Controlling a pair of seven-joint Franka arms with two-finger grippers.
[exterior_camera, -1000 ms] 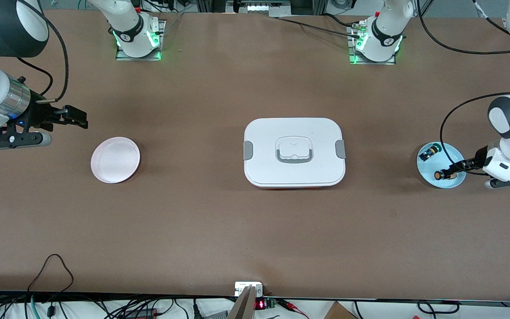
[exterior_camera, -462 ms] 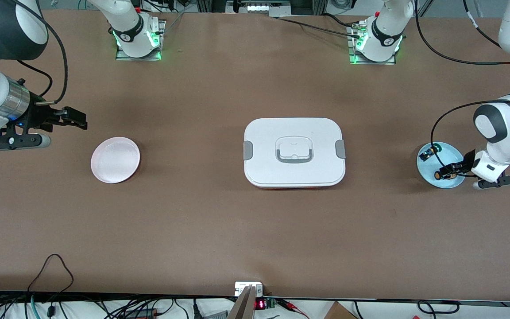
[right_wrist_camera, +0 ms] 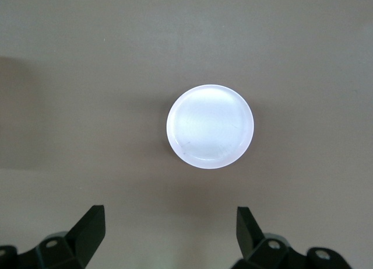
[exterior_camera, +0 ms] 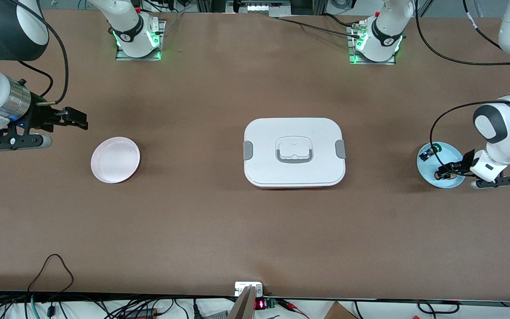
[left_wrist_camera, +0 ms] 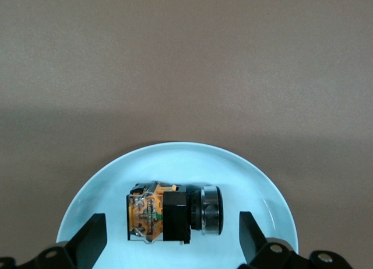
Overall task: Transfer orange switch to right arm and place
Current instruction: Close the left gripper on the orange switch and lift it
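Four arms are in view over a brown table (exterior_camera: 219,230). Starting at the right arm's end: the right gripper (exterior_camera: 78,118) hangs over bare table close to a pale pink round plate (exterior_camera: 115,160), not touching it. Its fingers (right_wrist_camera: 90,228) are spread wide with nothing between them, and the right wrist view shows the plate lying clear of both tips.

Mid-table sits a white lidded container (exterior_camera: 294,153) with grey side latches and a recessed handle, lid on.

At the left arm's end lies a light blue plate (exterior_camera: 454,155) carrying two switches. The green-capped switch (exterior_camera: 428,153) rests on the part of the plate farther from the front camera. The orange switch (left_wrist_camera: 175,213) lies on its side on the nearer part, tan-orange block at one end, ringed cap at the other. The left gripper (exterior_camera: 446,170) is low over this plate, its fingers (left_wrist_camera: 93,237) fully parted and standing on either side of the orange switch, apart from it; nothing is gripped
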